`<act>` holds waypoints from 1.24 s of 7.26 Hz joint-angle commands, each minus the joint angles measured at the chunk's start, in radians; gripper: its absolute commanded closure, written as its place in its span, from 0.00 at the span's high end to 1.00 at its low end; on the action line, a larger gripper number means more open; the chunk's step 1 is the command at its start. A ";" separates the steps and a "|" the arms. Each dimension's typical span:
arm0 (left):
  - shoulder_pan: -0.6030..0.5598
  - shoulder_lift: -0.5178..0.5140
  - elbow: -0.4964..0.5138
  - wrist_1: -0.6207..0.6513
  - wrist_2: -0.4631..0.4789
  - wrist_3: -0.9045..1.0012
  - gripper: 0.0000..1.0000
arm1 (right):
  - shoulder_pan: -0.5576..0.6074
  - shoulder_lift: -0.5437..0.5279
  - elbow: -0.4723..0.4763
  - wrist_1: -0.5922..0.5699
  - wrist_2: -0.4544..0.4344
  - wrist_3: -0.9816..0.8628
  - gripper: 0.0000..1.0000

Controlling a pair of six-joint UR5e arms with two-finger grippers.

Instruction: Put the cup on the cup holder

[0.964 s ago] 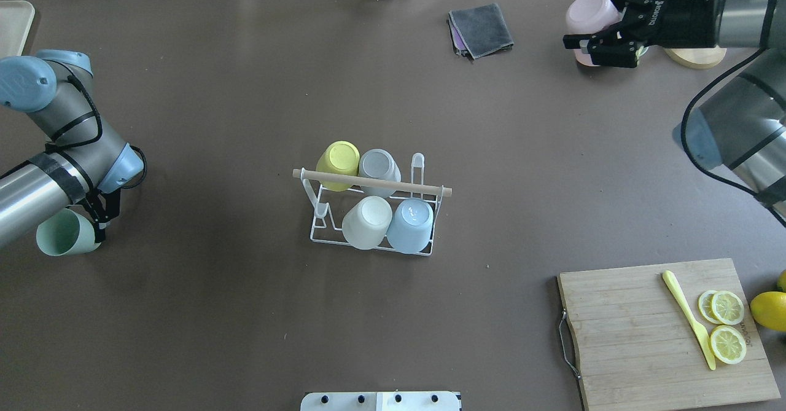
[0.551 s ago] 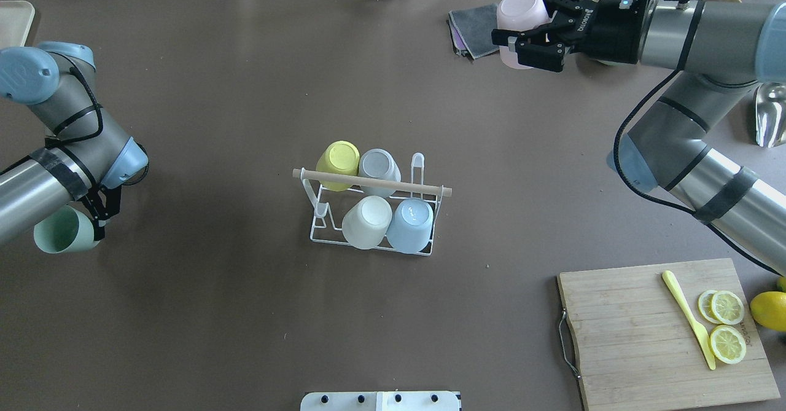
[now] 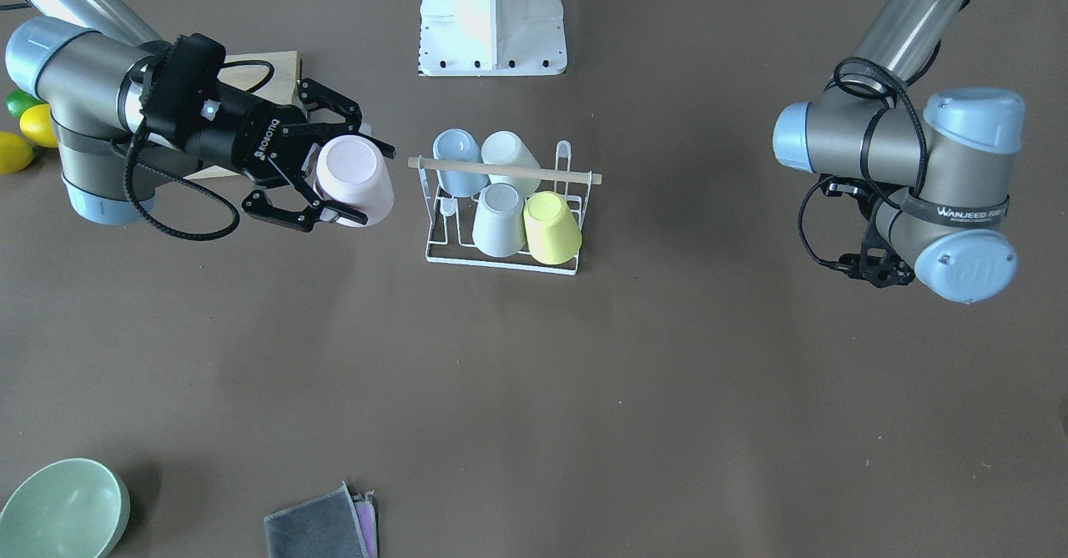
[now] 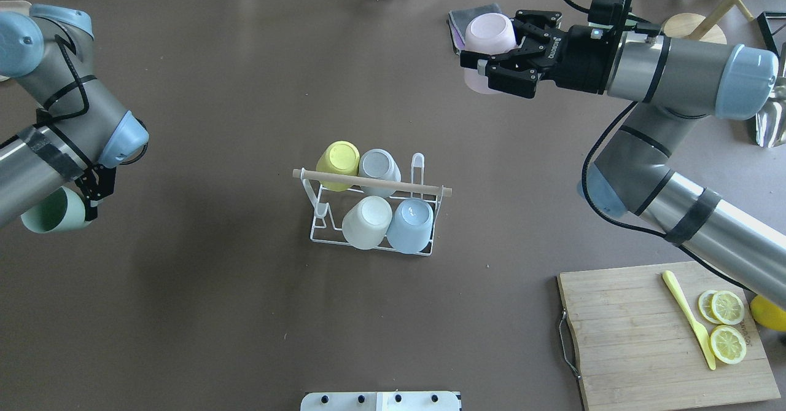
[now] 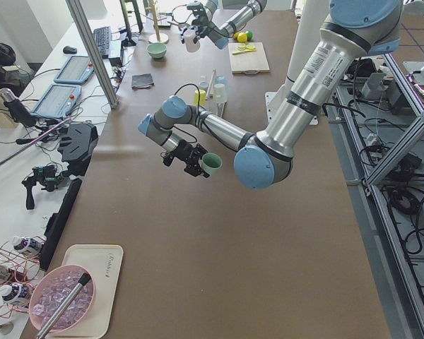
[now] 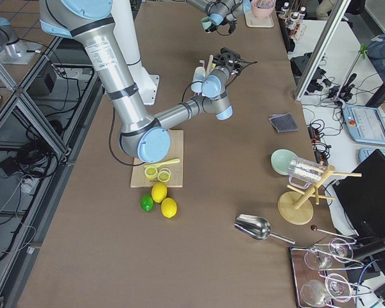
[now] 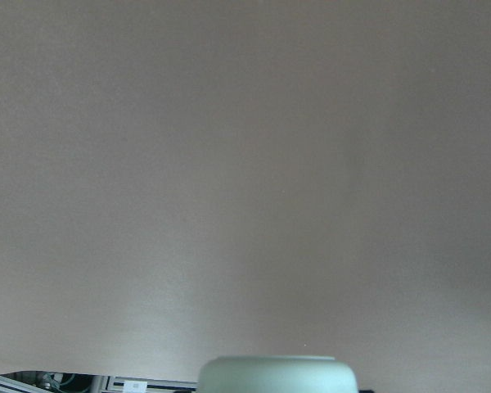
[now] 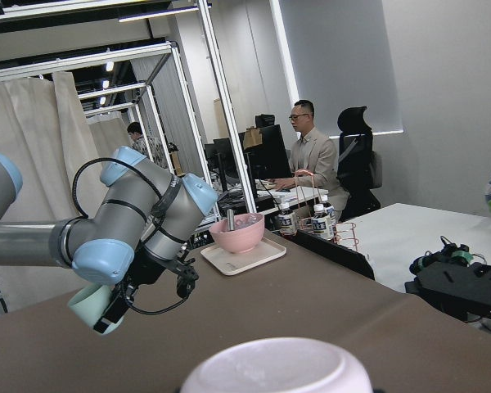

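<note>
My right gripper (image 4: 485, 50) is closed around a pale pink plastic cup (image 4: 489, 30), held with its base upward over the far edge of the desk. My left gripper (image 5: 202, 164) clamps a mint-green cup (image 4: 49, 217) near the left edge. The small white wire cup holder with a wooden dowel (image 4: 430, 190) stands in the middle of the desk, well apart from both, and carries four cups. I judge the danger is at the two free prongs: a rim can strike the dowel or a neighbour cup, and the light holder would slide on the brown paper-like covering (image 4: 215, 306). Around is a laboratory with aluminium frames and people at desks.
</note>
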 commanded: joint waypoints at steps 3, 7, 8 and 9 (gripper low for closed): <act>-0.043 0.008 -0.246 -0.237 0.286 -0.002 0.00 | -0.077 0.079 -0.194 0.243 -0.010 0.037 0.00; -0.053 0.123 -0.409 -0.741 0.314 -0.043 0.00 | -0.144 0.140 -0.311 0.232 -0.003 -0.100 0.00; -0.048 0.121 -0.417 -0.867 0.302 -0.140 0.00 | -0.153 0.139 -0.316 0.231 -0.002 -0.121 0.00; -0.041 0.123 -0.401 -1.008 0.254 -0.209 0.00 | -0.154 0.140 -0.322 0.231 0.000 -0.124 0.00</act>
